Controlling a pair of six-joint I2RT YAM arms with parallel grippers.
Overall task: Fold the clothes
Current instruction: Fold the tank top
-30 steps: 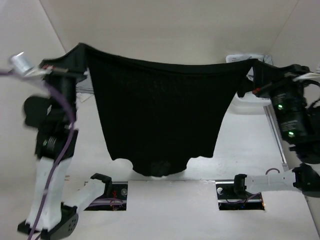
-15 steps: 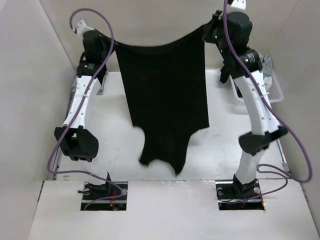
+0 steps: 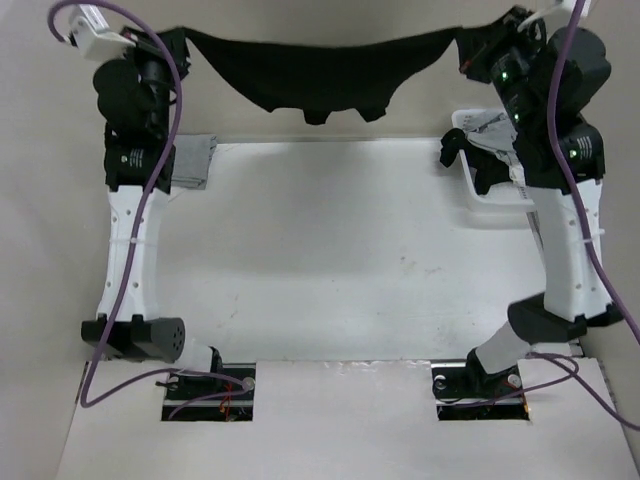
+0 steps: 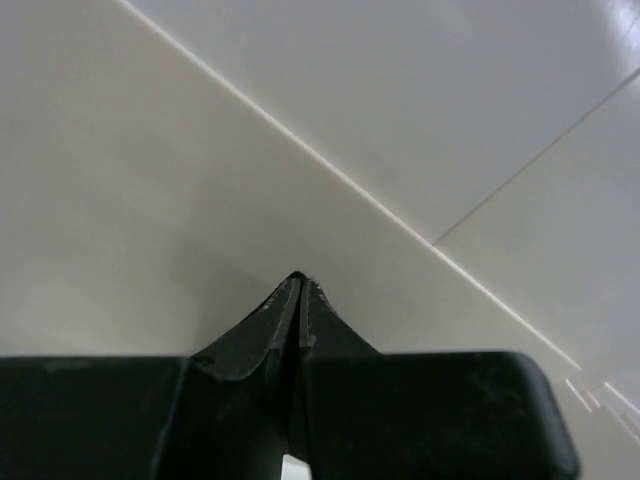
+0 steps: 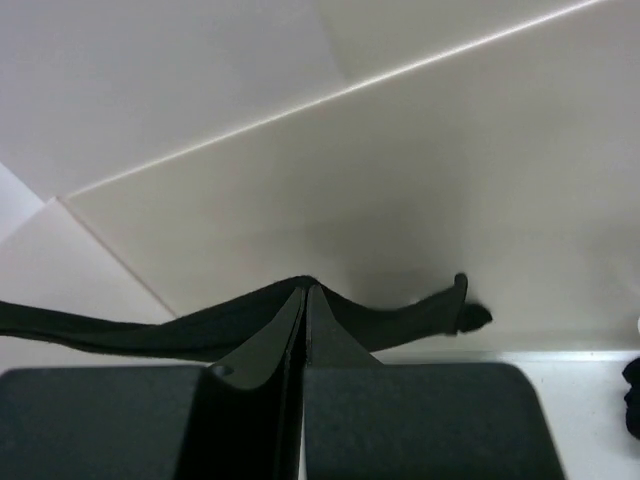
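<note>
The clothes [image 3: 320, 68], one thin black top, hang stretched between both grippers at the far top of the top view, in front of the back wall and above the table. My left gripper [image 3: 183, 40] is shut on its left corner and my right gripper [image 3: 462, 48] is shut on its right corner. In the right wrist view the shut gripper [image 5: 305, 285] pinches the black fabric [image 5: 110, 333], which runs off to both sides. The left wrist view has the gripper [image 4: 301, 278] pressed shut against a bare wall; the fabric cannot be told apart from the black fingers there.
A small grey cloth square [image 3: 190, 160] lies at the table's back left, beside the left arm. A white basket [image 3: 485, 205] stands at the back right, partly behind the right arm. White walls enclose the table [image 3: 320, 270] on three sides.
Half a second ago the top hung long over the table. Both grippers have since moved apart and toward the back wall, and only a short, wide band of it shows now.
</note>
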